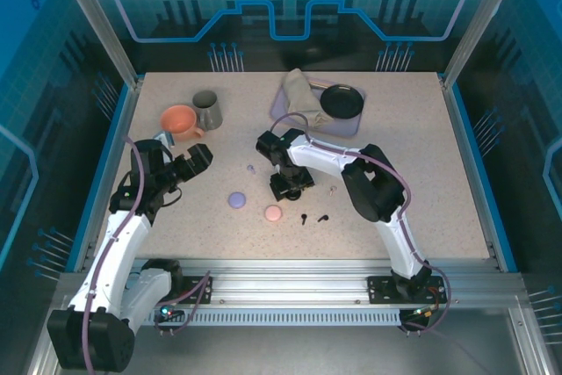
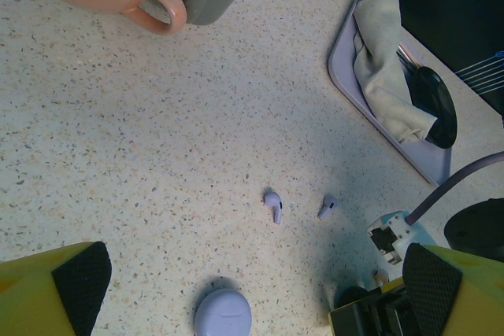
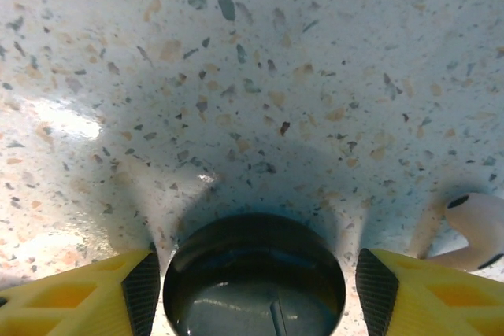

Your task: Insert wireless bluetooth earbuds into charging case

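The nearer lilac earbud point(image 2: 273, 205) lies loose on the desk point(image 2: 142, 163), its stem pointing roughly back toward the left hand point(image 2: 256, 277); the second lilac earbud point(image 2: 327, 206) lies near it to the right, its stem slanted down-left. Both sit ahead of that hand and within the span of its fingers point(image 2: 83, 281), which are released and spread wide. The lilac case point(image 2: 223, 314), its lid apparently down, rests between the hand and the buds.

From above, the black earbuds point(image 1: 304, 218) lie apart on the robot's side of the right hand point(image 1: 290, 183). That hand is low over the black case point(image 3: 254, 273), a pad on either side; a sliver of desk shows by the right pad, so I read it as bracketing the case, not yet clenched. A pale earbud point(image 3: 472, 230) lies just outside its right finger.

The left arm faces the lilac buds; closing across the nearer stem looks feasible, though the case stands in the approach line.
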`<action>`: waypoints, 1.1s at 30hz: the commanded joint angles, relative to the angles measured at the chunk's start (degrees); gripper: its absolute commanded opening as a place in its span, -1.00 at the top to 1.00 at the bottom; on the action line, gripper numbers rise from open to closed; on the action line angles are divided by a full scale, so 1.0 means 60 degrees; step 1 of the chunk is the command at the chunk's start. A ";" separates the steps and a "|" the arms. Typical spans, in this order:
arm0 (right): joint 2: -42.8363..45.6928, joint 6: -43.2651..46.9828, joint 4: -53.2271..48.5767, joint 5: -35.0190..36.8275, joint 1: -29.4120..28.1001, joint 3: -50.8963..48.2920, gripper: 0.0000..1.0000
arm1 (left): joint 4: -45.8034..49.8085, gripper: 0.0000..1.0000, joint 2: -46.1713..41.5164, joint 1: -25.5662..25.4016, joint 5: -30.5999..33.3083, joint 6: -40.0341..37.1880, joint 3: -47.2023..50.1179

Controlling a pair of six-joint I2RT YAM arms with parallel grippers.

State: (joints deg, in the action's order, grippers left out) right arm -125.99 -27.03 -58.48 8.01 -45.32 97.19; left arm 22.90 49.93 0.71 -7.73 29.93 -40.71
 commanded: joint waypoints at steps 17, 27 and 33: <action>-0.0444 -0.0128 -0.0186 -0.0120 0.0088 -0.0125 -0.14 | 0.0223 -0.98 -0.0002 0.0057 0.0153 -0.0184 -0.0198; -0.0432 0.0013 -0.0065 -0.0061 0.0101 -0.0282 0.04 | 0.0246 -0.98 -0.0007 0.0057 0.0118 -0.0162 -0.0220; 0.0032 0.0436 0.0135 0.0300 0.0091 -0.0382 0.05 | -0.0034 -0.98 0.0140 0.0057 -0.0638 -0.0097 -0.0202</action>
State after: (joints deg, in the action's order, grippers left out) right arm -125.95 -26.28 -58.02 7.11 -45.32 97.08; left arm 22.85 50.02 0.71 -8.03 29.89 -40.71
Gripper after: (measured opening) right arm 0.507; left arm 0.989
